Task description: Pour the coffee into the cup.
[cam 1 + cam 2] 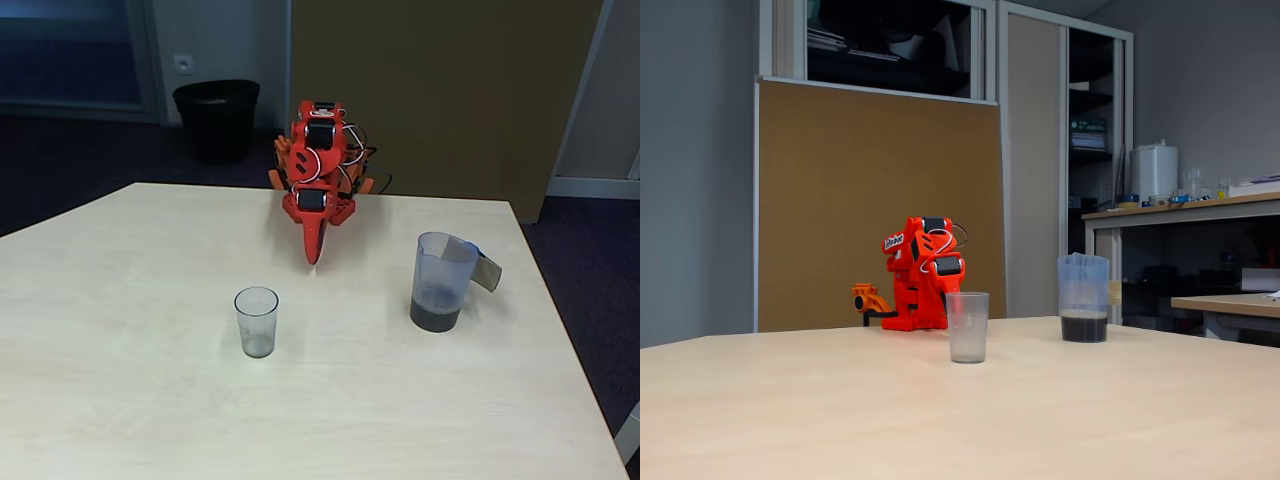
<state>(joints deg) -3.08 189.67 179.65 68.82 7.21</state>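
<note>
The cup (pixel 257 322) (pixel 967 327), a small clear plastic tumbler, stands upright near the middle of the table. To its right in both fixed views stands a taller bluish-grey jug (pixel 442 270) (pixel 1083 285) with a taped handle. The coffee (pixel 435 316) (pixel 1083 327) is a dark layer at the jug's bottom. The red arm (pixel 318 165) (pixel 923 275) sits folded at the table's far edge. My gripper (pixel 315 252) points down at the tabletop, shut with nothing in it, well behind the cup and left of the jug.
The pale wooden table (pixel 120 300) ends close to the right of the jug. A black waste bin (pixel 217 118) and a brown board (pixel 440 90) stand behind the table. Wide bare tabletop lies left of and in front of the cup.
</note>
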